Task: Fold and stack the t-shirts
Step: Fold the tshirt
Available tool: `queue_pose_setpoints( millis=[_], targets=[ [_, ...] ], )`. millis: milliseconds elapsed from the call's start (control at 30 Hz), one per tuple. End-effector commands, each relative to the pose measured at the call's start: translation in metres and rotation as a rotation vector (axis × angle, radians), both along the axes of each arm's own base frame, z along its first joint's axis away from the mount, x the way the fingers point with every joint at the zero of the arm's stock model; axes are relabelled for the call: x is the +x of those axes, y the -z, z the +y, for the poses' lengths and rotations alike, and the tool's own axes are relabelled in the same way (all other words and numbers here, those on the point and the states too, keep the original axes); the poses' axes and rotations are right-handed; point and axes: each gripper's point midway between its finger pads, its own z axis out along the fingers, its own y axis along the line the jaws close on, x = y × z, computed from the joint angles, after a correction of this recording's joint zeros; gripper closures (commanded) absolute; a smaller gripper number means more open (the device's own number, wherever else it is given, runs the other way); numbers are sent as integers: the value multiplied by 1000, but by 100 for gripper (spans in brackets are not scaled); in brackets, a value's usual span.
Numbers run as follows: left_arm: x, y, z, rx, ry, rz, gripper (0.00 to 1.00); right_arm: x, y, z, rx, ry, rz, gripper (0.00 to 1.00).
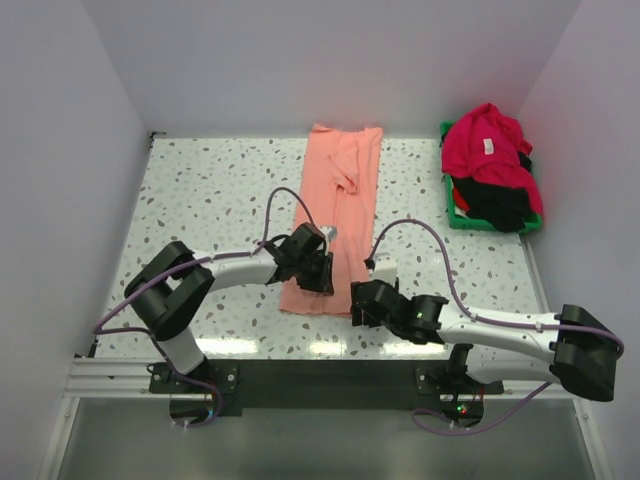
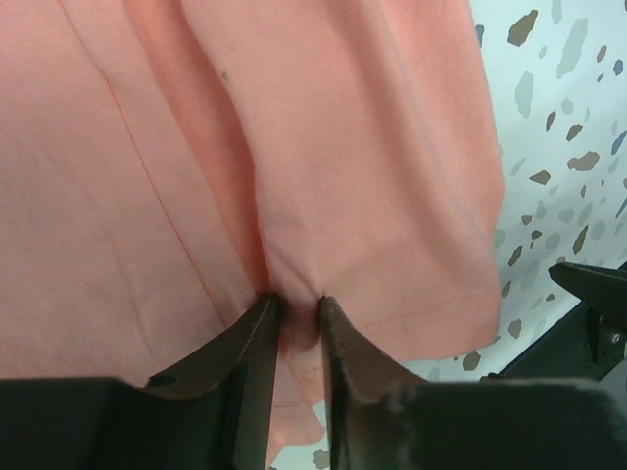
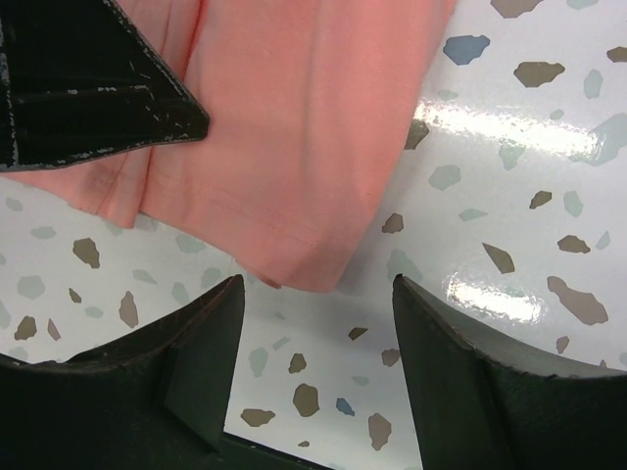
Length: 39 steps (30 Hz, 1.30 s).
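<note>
Stretched low toward the centre, left gripper (image 2: 297,308) closing on a ridge of the salmon-pink soft cloth t-shirt (image 1: 340,190) at its near hem. Angled in from the right, right gripper (image 3: 318,289) gaping just short of the hem's right corner. Folded long down the speckled white table (image 1: 200,190), bare surface both sides. Crimson-red cloth t-shirt (image 1: 485,140) heaped over black cloth t-shirt (image 1: 500,200) in green plastic bin (image 1: 470,224), far right.

The top external camera looks steeply down from above and behind the arm bases (image 1: 190,378), which sit at 6 o'clock, and takes in the whole table (image 1: 200,190). Each wrist camera sits very close behind its own fingers, facing down past the left gripper (image 2: 294,305) or the right gripper (image 3: 318,289). All three views share the near hem of the salmon-pink t-shirt (image 3: 294,127). The right wrist view also catches the left gripper at 10 o'clock.
</note>
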Motion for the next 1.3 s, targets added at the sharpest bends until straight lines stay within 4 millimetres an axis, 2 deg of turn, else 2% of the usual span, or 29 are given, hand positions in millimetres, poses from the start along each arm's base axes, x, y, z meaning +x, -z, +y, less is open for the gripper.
queue_pose_setpoints(
  millis=[0,67,200,433,867,1267],
  targets=[
    [3,-13,-16,-56,51,-22,74,8,-1,-1,13,47,-43,34],
    [2,-21,-23,-88,65,-18,87,8,0,0,16,47,-42,34],
    [0,-37,-33,-154,81,-8,98,8,3,-2,17,49,-45,34],
    [-3,-68,-46,-256,86,4,98,10,-3,-4,73,53,-85,34],
    [0,-102,-58,-393,15,54,99,11,-10,0,150,44,-141,34],
    [19,-117,-59,-465,-44,53,99,12,-9,2,176,61,-151,34]
  ],
)
